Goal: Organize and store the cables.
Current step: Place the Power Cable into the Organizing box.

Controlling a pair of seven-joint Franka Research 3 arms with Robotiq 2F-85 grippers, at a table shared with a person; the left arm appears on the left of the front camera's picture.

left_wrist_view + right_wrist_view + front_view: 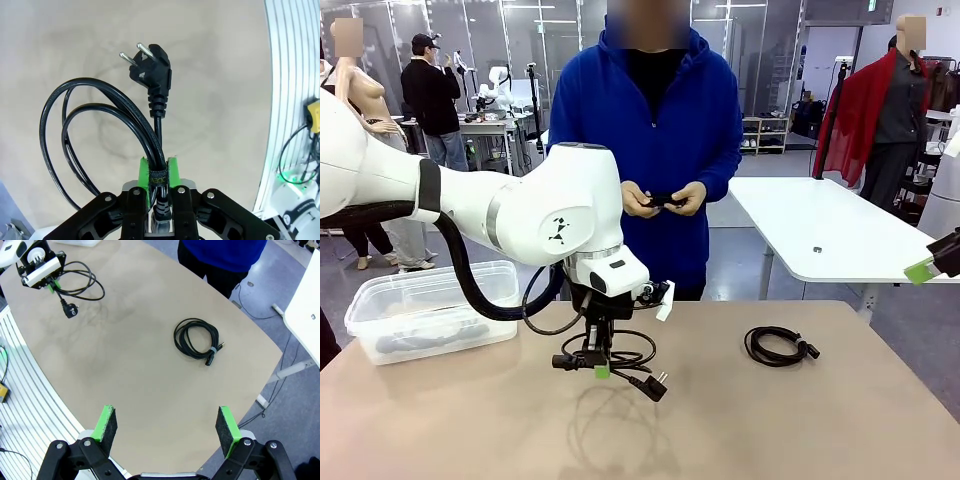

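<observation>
From the front, the white left arm (520, 210) hangs over the beige table (770, 430). The left jaws are clenched on a coiled black power cable (620, 358), which seems lifted well off the surface a little to the right of the clear plastic bin (430, 310). A second coiled black cable (778, 345) lies far right of the bin.

Down the left wrist, the green pads (145, 172) pinch the coil's bundled strands, and its two-pin plug (150, 62) dangles ahead.

Down the right wrist, the right jaws stand wide apart and empty, with the second cable (196, 338) well ahead of them.

I'd say the held cable is being carried to the bin. The next move calls for swinging left over its rim, with the plug clearing the wall, then letting go.
</observation>
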